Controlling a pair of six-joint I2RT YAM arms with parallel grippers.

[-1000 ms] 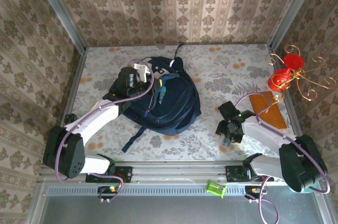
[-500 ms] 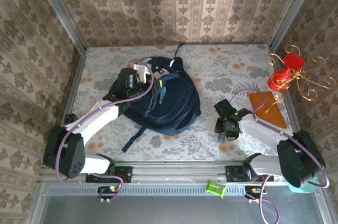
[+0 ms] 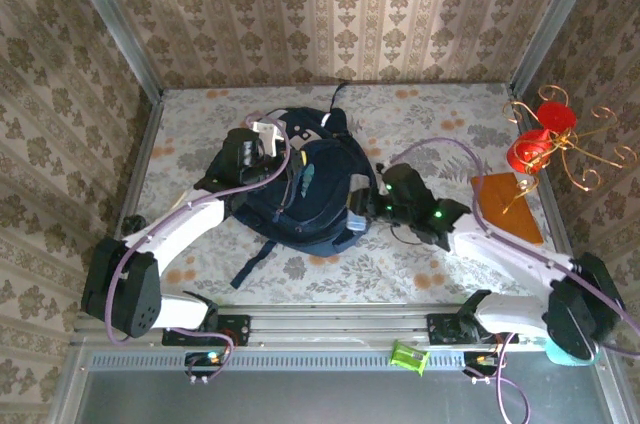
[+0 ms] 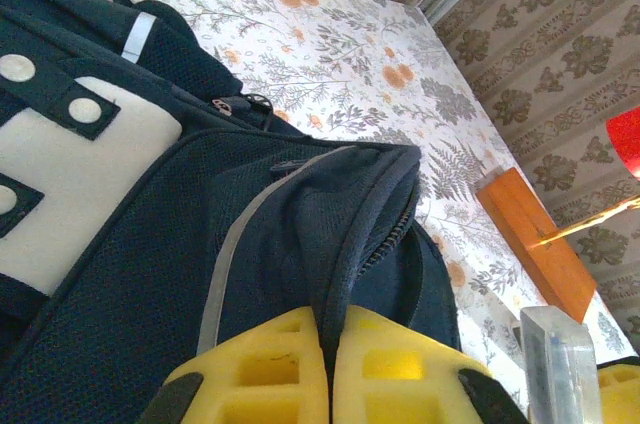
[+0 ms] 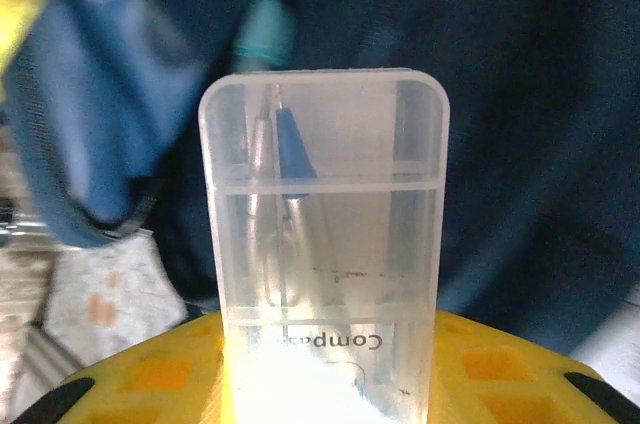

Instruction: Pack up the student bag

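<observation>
The student bag (image 3: 320, 194), a dark navy backpack, lies in the middle of the table with its white patch (image 4: 60, 184) toward the back wall. My left gripper (image 4: 330, 319) is shut on a fold of the bag's fabric beside the zip, holding that edge up; in the top view the left gripper (image 3: 280, 156) sits at the bag's upper left. My right gripper (image 5: 325, 344) is shut on a clear plastic compass case (image 5: 325, 234) that stands upright between the yellow fingers. In the top view the right gripper (image 3: 370, 204) is at the bag's right edge. A teal object (image 5: 262, 32) lies inside the bag.
An orange-brown flat block (image 3: 505, 206) lies on the floral tablecloth at the right. Behind it stands a gold wire ornament with red cups (image 3: 545, 139). A loose strap (image 3: 255, 259) trails toward the front rail. A small green object (image 3: 408, 356) sits below the rail.
My right arm has swung left from the near right of the table to the bag's right edge, carrying the clear case. The left gripper has kept its hold.
</observation>
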